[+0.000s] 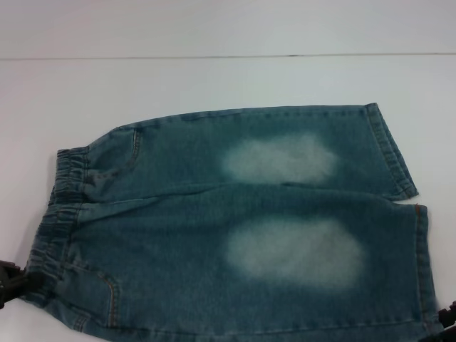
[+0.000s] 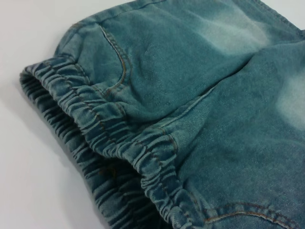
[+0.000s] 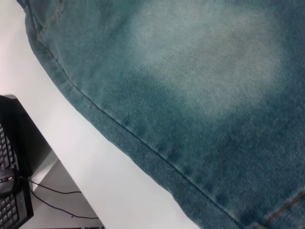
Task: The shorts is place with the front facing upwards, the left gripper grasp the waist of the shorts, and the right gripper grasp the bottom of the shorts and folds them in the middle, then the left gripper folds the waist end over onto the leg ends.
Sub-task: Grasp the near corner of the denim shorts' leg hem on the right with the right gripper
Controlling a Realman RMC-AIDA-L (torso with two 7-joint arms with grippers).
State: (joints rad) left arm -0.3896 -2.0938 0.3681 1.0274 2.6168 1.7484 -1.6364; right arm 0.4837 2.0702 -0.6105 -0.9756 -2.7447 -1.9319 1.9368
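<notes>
Left gripper (image 1: 13, 281) sat at near-left corner, beside waist of the shorts (image 1: 60, 214); whether its claw was apart or together could not be told. Right gripper (image 1: 447, 318) barely showed at near-right corner by bottom of the shorts (image 1: 420, 256); claw state likewise unclear. White table (image 1: 214, 78) carried the shorts (image 1: 235, 221) spread flat, pale patches up, waist left, hems right. No fold made; both folds remained, judging by flat lie.
</notes>
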